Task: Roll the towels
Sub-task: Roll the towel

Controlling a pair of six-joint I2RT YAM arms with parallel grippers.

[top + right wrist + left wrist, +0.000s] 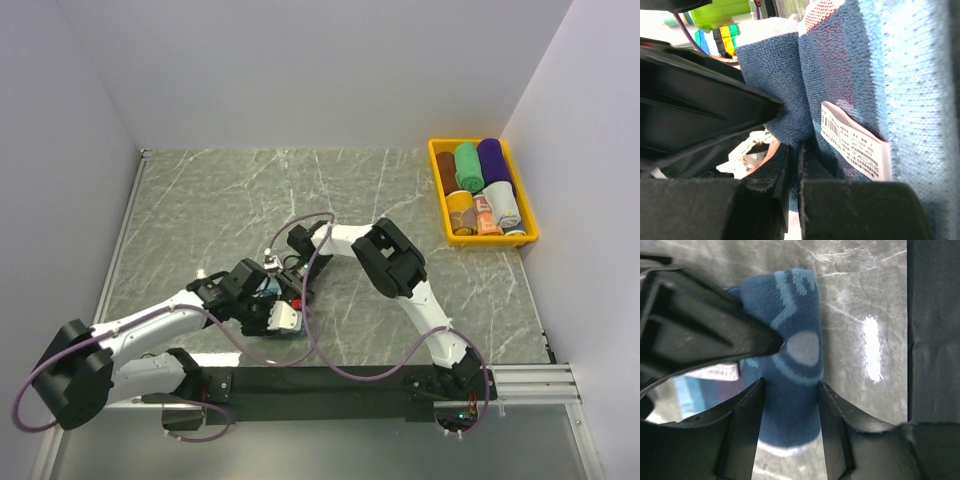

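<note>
A blue towel with white and light-blue print [790,330] lies as a short roll on the marble table, near its front edge, between the two arms [267,289]. My left gripper [790,384] straddles the near end of the roll, and both fingers press on its sides. My right gripper [796,149] is shut on a thin fold of the same blue towel [782,75], just beside the white care label [855,140]. Its black finger [715,335] reaches onto the roll from the left in the left wrist view.
A yellow bin [437,190] stands at the back right against the wall. It holds rolled towels: green [468,168], purple [492,160], brown [446,170], orange [459,212], pale grey [502,203]. A dark rail [330,380] runs along the near edge. White walls enclose the table.
</note>
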